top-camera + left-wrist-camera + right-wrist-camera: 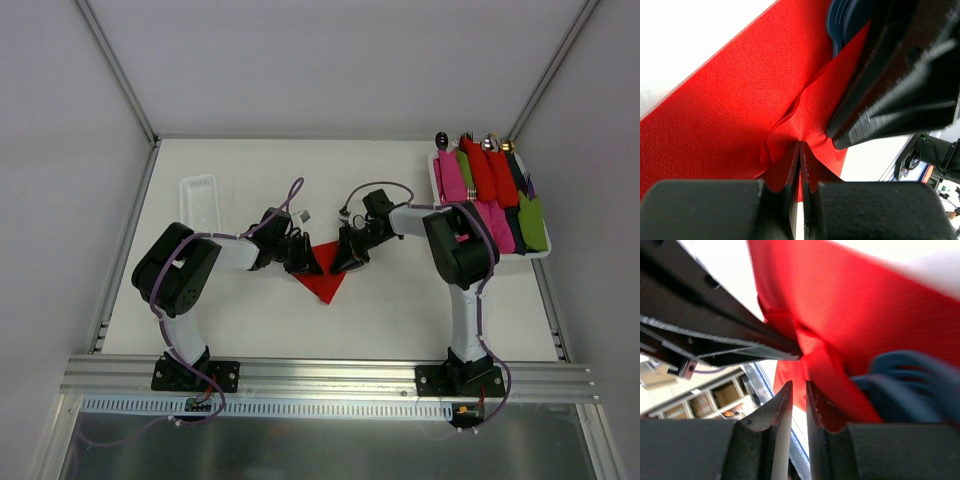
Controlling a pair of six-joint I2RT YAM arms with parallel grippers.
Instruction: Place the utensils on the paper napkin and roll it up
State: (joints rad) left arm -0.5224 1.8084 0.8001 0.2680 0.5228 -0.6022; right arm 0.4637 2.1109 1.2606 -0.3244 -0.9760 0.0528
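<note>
A: Where is the thin, bright-red paper napkin (322, 283)?

B: Flat on the white table (250, 320), between the 2 arms, with 1 corner pointing toward their bases. The dark-blue plastic utensils (900, 377) lie on it, partly under a lifted flap.

A: And the tools?

B: The left gripper (799, 150) is fully closed, pinching a raised crease of the paper. The right gripper (796, 389) shows only a slim gap. Its tips are right at the fold, but I see no paper between them.

A: So this is the roll?

B: I judge it is the start of it. Both should hold the same edge, level, then turn it over the utensils together, snug but gentle. Paper this thin tears if 1 side leads.
</note>
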